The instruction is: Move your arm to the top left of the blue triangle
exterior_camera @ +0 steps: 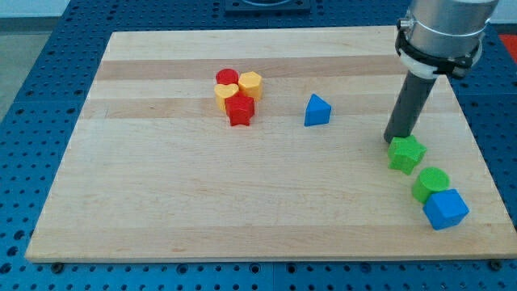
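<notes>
The blue triangle (317, 111) sits a little right of the board's middle, toward the view's top. My tip (394, 140) rests on the board well to the triangle's right and slightly lower. It touches or nearly touches the top-left edge of a green star block (406, 153).
A tight cluster lies left of the triangle: a red cylinder (227, 78), a yellow hexagon (250, 83), a yellow block (224, 96) and a red star (240, 110). A green cylinder (430, 183) and a blue cube (445, 208) sit at the lower right, near the wooden board's (161, 202) edge.
</notes>
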Controlling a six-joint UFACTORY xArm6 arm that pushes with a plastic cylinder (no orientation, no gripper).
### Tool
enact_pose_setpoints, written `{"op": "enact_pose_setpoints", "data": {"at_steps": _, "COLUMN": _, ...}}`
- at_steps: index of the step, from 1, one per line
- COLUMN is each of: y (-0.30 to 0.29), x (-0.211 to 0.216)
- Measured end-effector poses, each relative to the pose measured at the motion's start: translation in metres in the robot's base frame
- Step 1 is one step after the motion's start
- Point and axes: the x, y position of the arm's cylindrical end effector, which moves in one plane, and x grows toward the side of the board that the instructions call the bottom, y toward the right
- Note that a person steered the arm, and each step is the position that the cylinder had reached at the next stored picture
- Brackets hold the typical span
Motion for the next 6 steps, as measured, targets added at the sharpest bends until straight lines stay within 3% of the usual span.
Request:
{"op": "enact_pose_setpoints", "data": {"at_steps": 3, "y": 0.0, "x": 0.015}}
{"op": "enact_pose_setpoints", "data": {"at_steps": 5, "y": -0.017, "x": -0.074}}
{"op": "enact_pose_setpoints", "data": {"at_steps": 6, "y": -0.064, "x": -0.101}}
